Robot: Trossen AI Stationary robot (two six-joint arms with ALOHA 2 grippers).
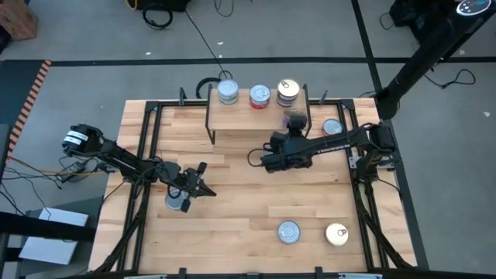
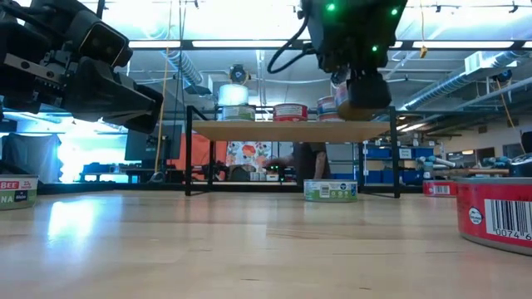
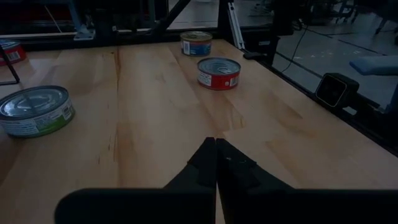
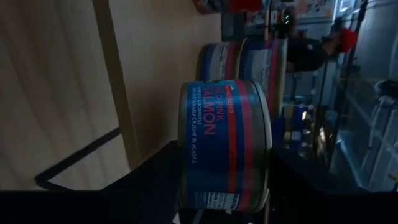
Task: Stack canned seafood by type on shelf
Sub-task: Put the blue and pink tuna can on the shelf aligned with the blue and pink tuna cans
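the right gripper (image 4: 225, 186) is opening around a blue salmon tin (image 4: 225, 144) just before the shelf (image 1: 248, 118); the left gripper (image 3: 216, 163) is closed, empty.

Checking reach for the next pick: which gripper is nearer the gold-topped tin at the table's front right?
Right. The gold-topped tin lies nearer the right gripper, which is opening around a salmon tin at the shelf, than the shut left gripper.

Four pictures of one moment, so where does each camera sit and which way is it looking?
High: overhead, straight down on the table, both arms, the shelf.
Low: table height, level across to the shelf; arms enter from above.
Left wrist: past the shut left gripper at loose tins.
Right wrist: the right gripper opening around a salmon tin.
High and low share the shelf.
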